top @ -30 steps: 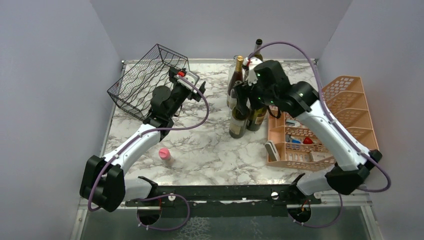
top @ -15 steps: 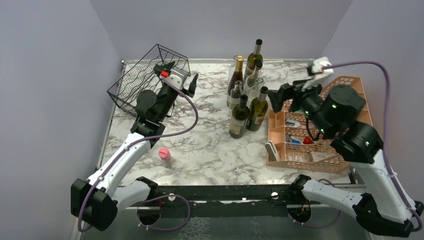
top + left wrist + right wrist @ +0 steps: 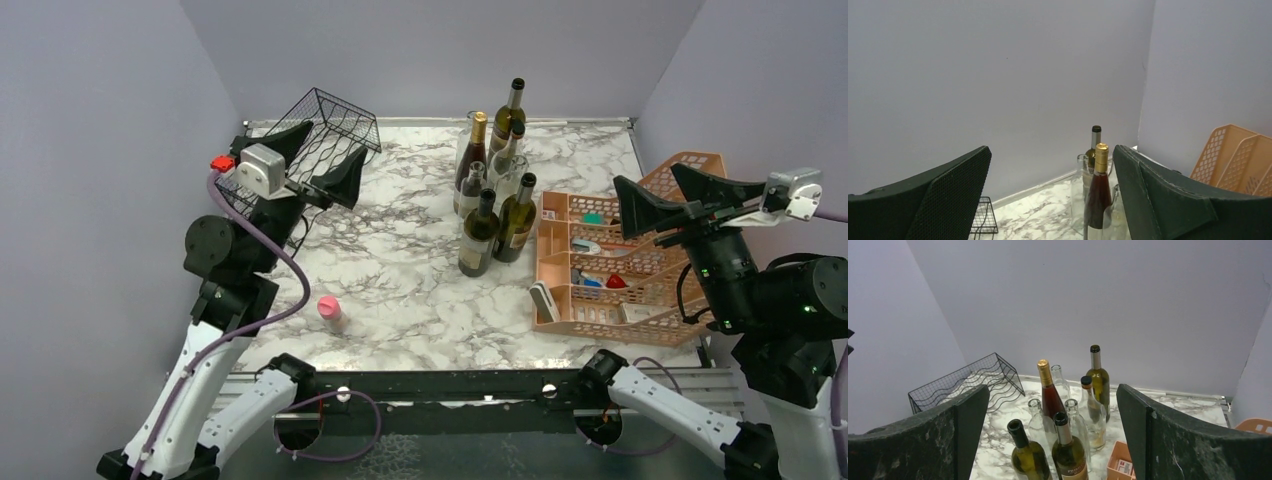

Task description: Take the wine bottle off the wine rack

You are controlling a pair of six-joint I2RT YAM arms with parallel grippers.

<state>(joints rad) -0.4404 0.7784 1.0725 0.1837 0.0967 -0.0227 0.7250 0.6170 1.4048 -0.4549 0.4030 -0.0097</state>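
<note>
A white and grey marble worktop (image 3: 420,290) is seen from above, with purple-grey walls on three sides. Two white and black robot arms rise from its near edge.

A black thin-wire wine rack (image 3: 335,115) sits in the back left corner of the worktop. The right wrist view shows the same rack (image 3: 968,382) with its wavy wire rows, resting on the marble to the left of the bottles and apart from them.

A cluster of wine bottles (image 3: 495,185) stands upright at the centre back of the worktop. It includes:
- a dark red bottle with a gold foil top (image 3: 473,150)
- a green bottle with a black cap (image 3: 511,110) behind it
- two green bottles with dark caps (image 3: 480,235) at the front
- several clear glass ones

Which of these is the task's bottle cannot be told.

The left gripper (image 3: 312,160) hangs in the air in front of the rack. Its two black fingers are spread wide with nothing between them. The right gripper (image 3: 645,172) is held above a peach plastic tiered organizer (image 3: 700,230) at the right edge. It too is spread wide and holds nothing.

A small pink bottle-shaped object (image 3: 328,307) stands on the worktop near the front left.
</note>
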